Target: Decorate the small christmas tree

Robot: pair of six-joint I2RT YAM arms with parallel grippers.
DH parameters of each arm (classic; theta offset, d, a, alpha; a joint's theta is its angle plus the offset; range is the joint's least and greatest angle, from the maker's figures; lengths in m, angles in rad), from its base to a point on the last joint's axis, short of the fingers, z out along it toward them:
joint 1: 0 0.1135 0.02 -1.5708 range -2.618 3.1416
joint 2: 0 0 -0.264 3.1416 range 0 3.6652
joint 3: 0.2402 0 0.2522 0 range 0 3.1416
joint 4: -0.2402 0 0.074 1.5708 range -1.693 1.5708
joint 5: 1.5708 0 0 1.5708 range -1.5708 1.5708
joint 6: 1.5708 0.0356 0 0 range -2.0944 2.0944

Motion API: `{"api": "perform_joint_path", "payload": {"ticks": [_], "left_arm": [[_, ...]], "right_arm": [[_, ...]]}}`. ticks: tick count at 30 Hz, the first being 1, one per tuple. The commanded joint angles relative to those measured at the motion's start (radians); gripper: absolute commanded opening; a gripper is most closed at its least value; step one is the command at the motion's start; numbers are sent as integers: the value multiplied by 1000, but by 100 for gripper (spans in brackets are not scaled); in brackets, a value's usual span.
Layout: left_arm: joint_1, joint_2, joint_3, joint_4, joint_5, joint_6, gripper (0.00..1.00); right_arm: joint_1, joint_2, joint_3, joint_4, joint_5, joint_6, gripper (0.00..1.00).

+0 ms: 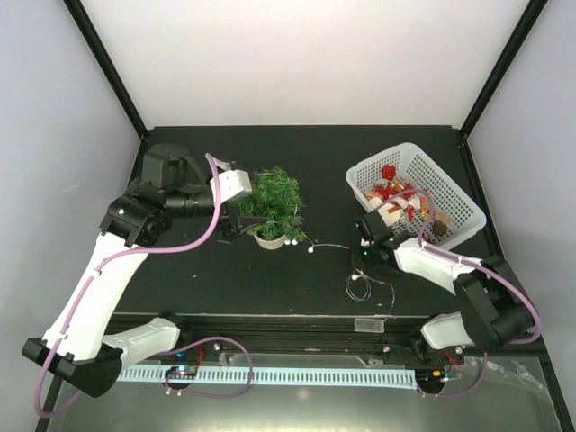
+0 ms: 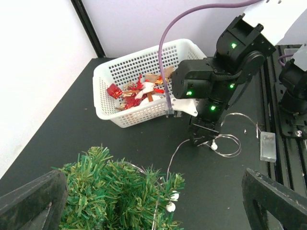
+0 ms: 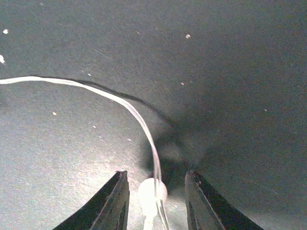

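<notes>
The right gripper (image 3: 155, 179) is hovering low over the table (image 3: 216, 72), its fingers sitting narrowly apart around a white bulb (image 3: 152, 192) with a sliver of gap on each side, so it is not gripping yet. The wire (image 3: 96, 91) is passing through that gap and curving away to the left. Further out it is lying in loose loops beside a clear battery box (image 2: 267, 146) and trailing to the tree (image 1: 274, 202), which is standing left of centre. The left gripper (image 1: 236, 223) is spread wide with branches between its fingers, clamping nothing. The basket (image 1: 454, 202) is sitting at the far right.

As I judge it, closing off-centre may be squeezing the round bulb out sideways. Lifting with slack used up may be tipping the unheld tree or dragging the box.
</notes>
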Motion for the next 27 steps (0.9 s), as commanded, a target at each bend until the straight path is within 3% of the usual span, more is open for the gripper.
{"api": "perform_joint_path", "payload": {"ticks": [1,10,19,27], "left_arm": [[-9,-18,-3,3,40,-9,99],[-9,-33,-8,3,35,-8,99],[-9,-48,-25,14,46,-17,99],[-9,-54,-27,8,46,-16,99]], "right_arm": [[-4,-25,18,-76,38,14,35],[-32,-5,42,-107,87,24,36],[-212,-20,84,-116,105,28,35],[-221,-53,85,-102,-36,-17,35]]}}
